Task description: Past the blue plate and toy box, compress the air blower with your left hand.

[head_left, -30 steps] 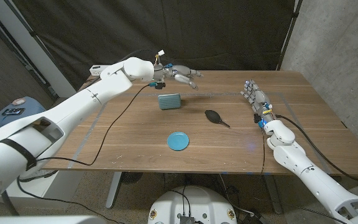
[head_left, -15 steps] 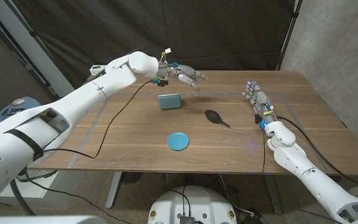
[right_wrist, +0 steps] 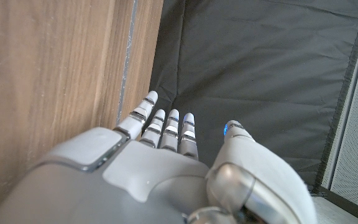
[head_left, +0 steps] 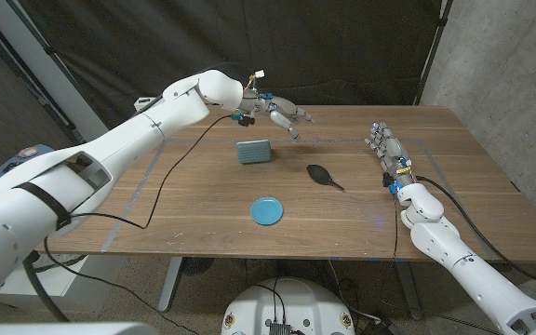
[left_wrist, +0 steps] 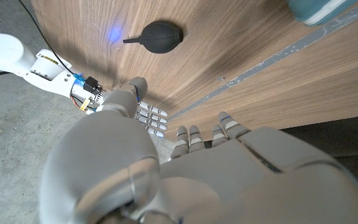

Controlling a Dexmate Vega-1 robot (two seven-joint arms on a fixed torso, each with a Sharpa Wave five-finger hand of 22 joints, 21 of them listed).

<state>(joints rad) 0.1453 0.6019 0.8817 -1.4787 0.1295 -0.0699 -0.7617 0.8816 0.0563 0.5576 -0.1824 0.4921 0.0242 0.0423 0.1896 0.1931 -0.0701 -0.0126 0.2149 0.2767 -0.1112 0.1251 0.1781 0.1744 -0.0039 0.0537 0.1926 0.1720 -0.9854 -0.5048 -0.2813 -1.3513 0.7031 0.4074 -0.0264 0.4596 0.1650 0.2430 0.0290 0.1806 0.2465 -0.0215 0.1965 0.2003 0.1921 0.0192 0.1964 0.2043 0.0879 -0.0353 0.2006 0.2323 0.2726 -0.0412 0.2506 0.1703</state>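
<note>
plate (head_left: pixel 267 210) front-centre | toy box (head_left: pixel 253 151) behind it | air blower (head_left: pixel 321 174) right — between them

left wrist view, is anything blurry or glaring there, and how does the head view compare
Left wrist view: the left hand up close is soft and out of focus, the blower is sharper, and a blue glow sits on the wood beside it. Head view: evenly lit, sharp, with a faint shadow under the blower.

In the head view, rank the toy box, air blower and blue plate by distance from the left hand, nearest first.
1. Toy box, just on the robot's side of the left hand.
2. Air blower, mid-table toward the right.
3. Blue plate, near the front edge.
</note>
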